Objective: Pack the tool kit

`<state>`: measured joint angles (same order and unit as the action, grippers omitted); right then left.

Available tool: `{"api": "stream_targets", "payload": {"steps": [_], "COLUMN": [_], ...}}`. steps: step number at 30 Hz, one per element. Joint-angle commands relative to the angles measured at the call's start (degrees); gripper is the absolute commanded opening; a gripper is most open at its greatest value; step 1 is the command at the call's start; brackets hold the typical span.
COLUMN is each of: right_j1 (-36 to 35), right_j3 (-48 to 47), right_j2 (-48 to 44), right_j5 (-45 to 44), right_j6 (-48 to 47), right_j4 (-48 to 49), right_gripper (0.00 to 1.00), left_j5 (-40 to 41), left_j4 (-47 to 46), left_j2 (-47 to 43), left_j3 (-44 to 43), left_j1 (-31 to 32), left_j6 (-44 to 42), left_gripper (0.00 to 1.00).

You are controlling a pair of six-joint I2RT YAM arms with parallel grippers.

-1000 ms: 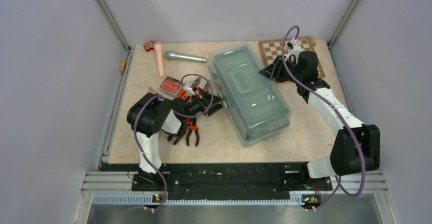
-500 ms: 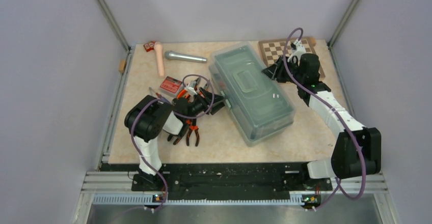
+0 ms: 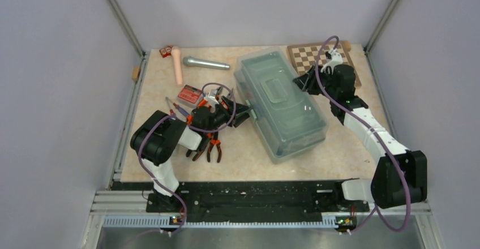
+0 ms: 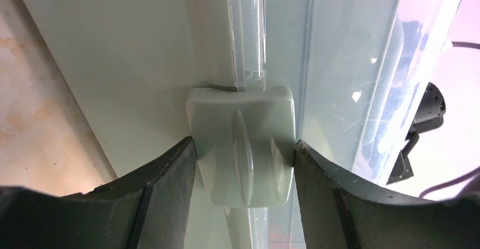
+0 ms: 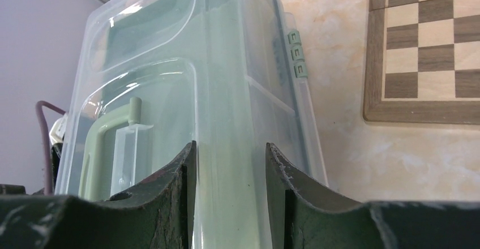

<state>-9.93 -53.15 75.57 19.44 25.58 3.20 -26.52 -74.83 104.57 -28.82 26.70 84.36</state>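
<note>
- Toolbox (image 3: 280,110) sits diagonally at centre frame of the top view, on the table (image 3: 243,158), with the translucent lid (image 5: 226,90) down.
- My left jaws are clenched on the green latch (image 4: 243,147) on the box's left long side. In the left wrist view, both fingers (image 4: 164,187) touch the latch edges.
- My right jaws grasp the lid on the box's upper-right side. The lid wall fills the gap between the fingers (image 5: 170,204).
- Pliers (image 3: 210,147) lie on the table at lower left of the box, partly under my left arm and outside the box.
- Red box (image 3: 189,94) and screwdrivers (image 3: 175,107) are left of the toolbox, also outside it.
- Chessboard (image 3: 311,54) is at upper right, and the microphone (image 3: 205,63) is at upper centre-left.
</note>
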Motion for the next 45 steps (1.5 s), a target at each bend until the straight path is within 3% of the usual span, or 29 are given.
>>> {"api": "stream_targets", "payload": {"steps": [1,8,16,21,26,34,39,45], "right_j1": [-3.1,-4.5,-7.9,-8.5,-10.3,-10.8,-10.7,-10.8], "right_j3": [5.6,10.5,12.1,11.6,9.0,7.9,7.4,6.8], "right_j2": [-2.5,-7.1,-9.9,-10.1,-9.1,-8.6,-8.2,-7.6], "right_j5": [-2.4,-9.1,-14.9,-16.3,-17.9,-18.7,-18.6,-18.3], "right_j6": [1.0,4.0,5.8,5.3,3.9,3.3,2.9,2.5], "right_j4": [-15.7,-14.4,-14.0,-14.3,-15.6,-15.9,-16.1,-16.2], "right_gripper": [0.12,0.12,0.11,0.1,0.1,0.1,0.1,0.11], "left_j5": [1.0,0.9,0.6,4.9,9.7,11.0,8.6,8.2], "left_j4": [2.7,34.6,50.6,63.3,70.7,71.6,65.8,65.7], "left_j2": [-8.7,-16.5,-17.1,-19.0,-20.9,-24.1,-26.5,-29.7], "left_j3": [-4.3,-14.9,-22.2,-25.8,-26.9,-23.6,-17.2,-14.6], "left_j1": [-1.4,-3.2,-4.8,-4.7,-4.8,-6.0,-9.3,-10.0], "left_j6": [-3.0,-17.8,-24.5,-31.9,-36.7,-37.1,-33.1,-32.1], "left_gripper": [0.0,0.0,0.0,0.0,0.0,0.01,0.2,0.68]}}
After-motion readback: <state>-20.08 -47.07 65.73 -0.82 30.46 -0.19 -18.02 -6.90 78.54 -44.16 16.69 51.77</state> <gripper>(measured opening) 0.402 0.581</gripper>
